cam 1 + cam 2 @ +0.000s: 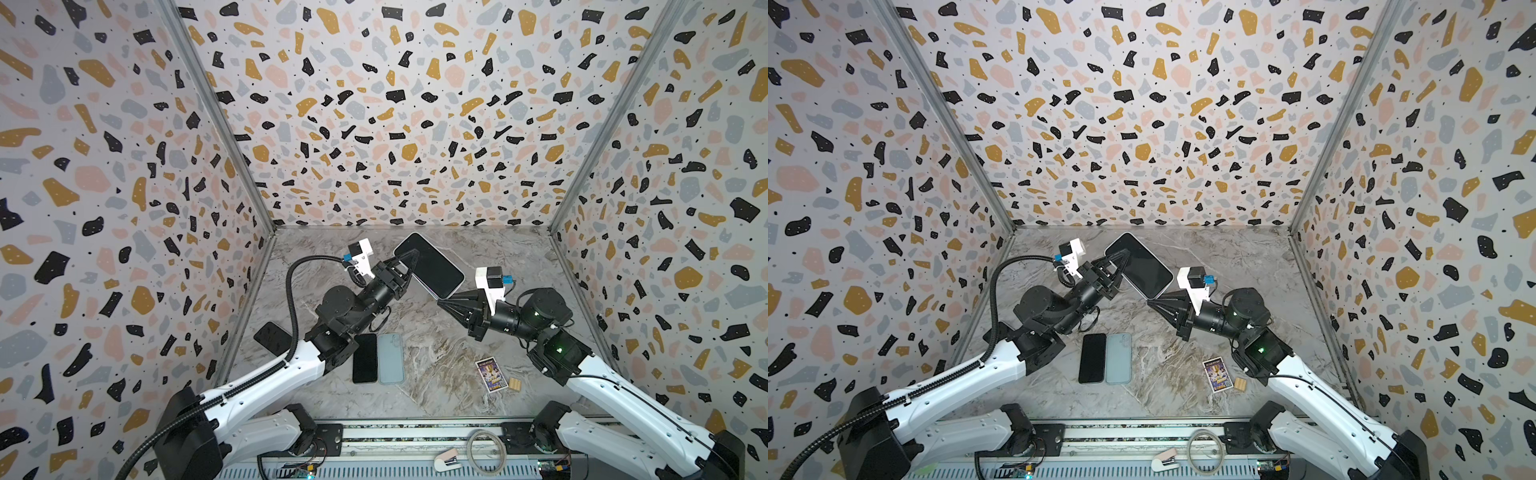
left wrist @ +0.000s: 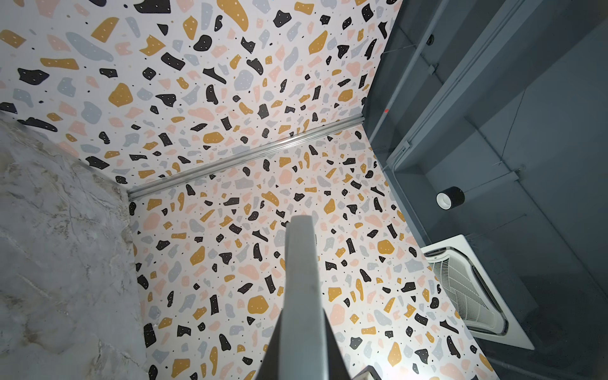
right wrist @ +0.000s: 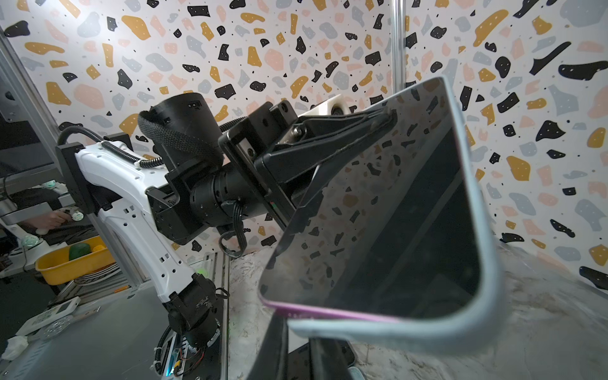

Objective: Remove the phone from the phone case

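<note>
Holding the phone [image 1: 430, 266] aloft over the table [image 1: 436, 353], the left gripper [image 1: 409, 255] clamps its far edge while the right gripper [image 1: 442, 300] pinches the case [image 3: 394, 334] at the near corner; peel that corner away steadily, without twisting.

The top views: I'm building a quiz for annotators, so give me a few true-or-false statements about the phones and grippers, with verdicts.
1. The black-screened phone in its pale blue case is held up off the marble table. True.
2. Only the left gripper is shut on it. False: the right gripper is shut on its near corner too.
3. A bare black phone and an empty light blue case lie side by side on the table. True.
4. The colourful card lies on the empty case. False: it lies apart from it, beside a small wooden block.
</note>
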Robot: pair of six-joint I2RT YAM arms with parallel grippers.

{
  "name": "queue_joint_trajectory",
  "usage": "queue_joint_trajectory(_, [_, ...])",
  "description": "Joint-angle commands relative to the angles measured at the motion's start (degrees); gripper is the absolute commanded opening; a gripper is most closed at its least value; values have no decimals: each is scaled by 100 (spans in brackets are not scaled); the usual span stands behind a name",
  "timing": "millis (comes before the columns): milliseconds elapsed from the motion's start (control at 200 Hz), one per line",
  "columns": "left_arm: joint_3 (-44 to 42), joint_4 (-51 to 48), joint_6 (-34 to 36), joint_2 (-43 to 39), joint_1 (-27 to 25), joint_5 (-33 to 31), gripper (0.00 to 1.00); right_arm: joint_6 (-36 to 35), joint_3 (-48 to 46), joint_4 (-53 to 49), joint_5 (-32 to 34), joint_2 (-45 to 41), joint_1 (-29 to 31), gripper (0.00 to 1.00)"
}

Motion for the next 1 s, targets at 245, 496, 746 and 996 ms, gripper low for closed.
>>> queue_joint_trajectory(245, [227,465,261,343,353,1788,0,1121,-171,-814,262,-598,-424,63])
queue_joint_trajectory(496, [370,1758,328,950,572,2691,0,2231,-522,-908,30,-1698,-1167,81])
queue_joint_trajectory(746, [377,3837,-642,1501,576,2934,0,3623,-767,396,-896,-1756,-1945,81])
queue_joint_trajectory(996, [404,4321,-776,1610,572,2855,0,4800,-1141,2356,-1215,-1656,-1941,74])
